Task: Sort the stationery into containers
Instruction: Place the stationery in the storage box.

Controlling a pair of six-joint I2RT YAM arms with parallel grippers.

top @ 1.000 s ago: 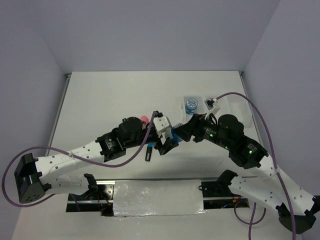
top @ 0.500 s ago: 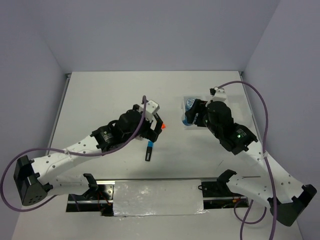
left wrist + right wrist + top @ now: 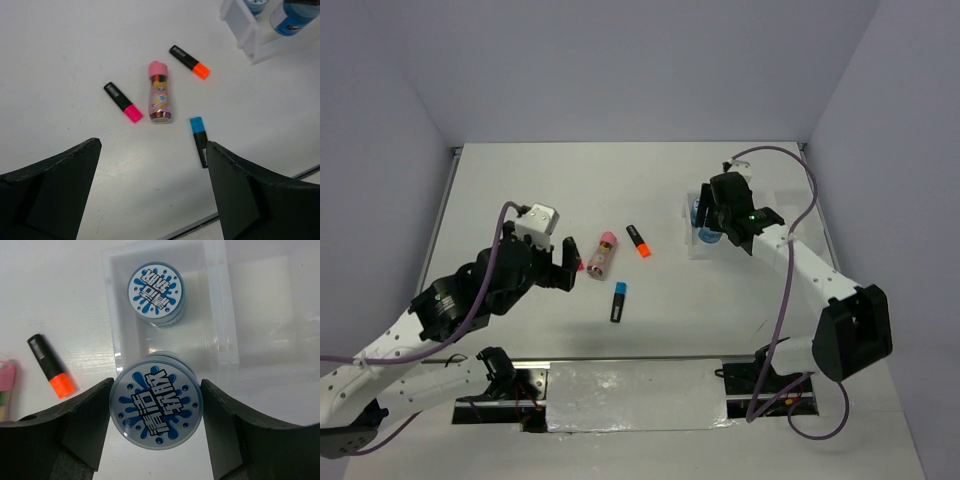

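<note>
My right gripper (image 3: 156, 385) is shut on a round blue jar and holds it over the near edge of the clear tray (image 3: 220, 300), at its left-hand compartment. A second jar stands in that compartment. In the top view the right gripper (image 3: 710, 228) is at the tray (image 3: 775, 205). My left gripper (image 3: 152, 145) is open and empty above the table, back from the pink highlighter (image 3: 123, 102), the pink-capped glue stick (image 3: 160, 92), the orange highlighter (image 3: 189, 61) and the blue highlighter (image 3: 199, 141).
The loose items lie together mid-table: the glue stick (image 3: 603, 253), the orange highlighter (image 3: 638, 240), the blue highlighter (image 3: 618, 301). The tray's other two compartments look empty. A metal rail (image 3: 630, 385) runs along the near edge.
My left gripper has drawn back to the left, away from the loose items. My right gripper has carried the jar from mid-table to the tray.
</note>
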